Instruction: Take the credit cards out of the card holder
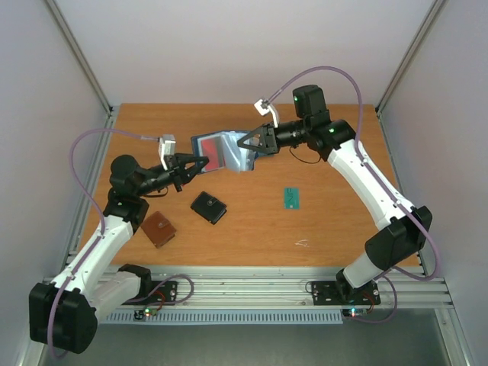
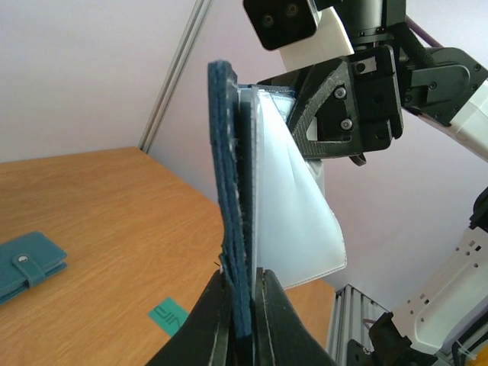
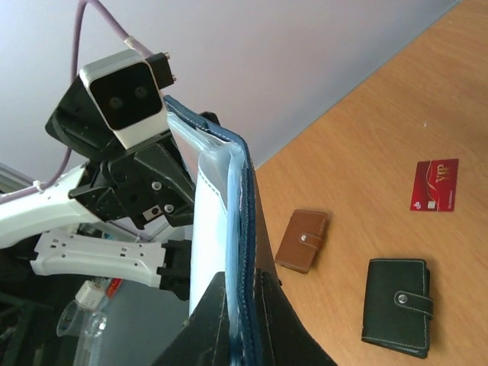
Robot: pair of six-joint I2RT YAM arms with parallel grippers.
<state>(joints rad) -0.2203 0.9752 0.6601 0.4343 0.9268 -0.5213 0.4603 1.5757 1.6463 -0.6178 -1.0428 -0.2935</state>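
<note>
The navy card holder [image 1: 238, 156] hangs above the table, open, stretched between both grippers. My left gripper [image 1: 202, 162] is shut on its navy cover [image 2: 229, 175], the fingers [image 2: 278, 305] clamping the lower edge; a clear pocket leaf [image 2: 290, 221] fans out to the right. My right gripper [image 1: 245, 143] is shut on the opposite cover and a clear leaf [image 3: 248, 206]. A teal-green credit card [image 1: 292, 198] lies flat on the table [image 2: 166, 314]. A red credit card [image 3: 435, 184] lies on the wood below the holder; red shows there [image 1: 217, 156]. One visible pocket holds a red card.
A black snap wallet [image 1: 208, 207] lies mid-table and a brown one [image 1: 158, 229] sits to its left. A teal wallet with a snap tab [image 2: 27, 263] lies further off on the table. Walls close in the table's back and sides.
</note>
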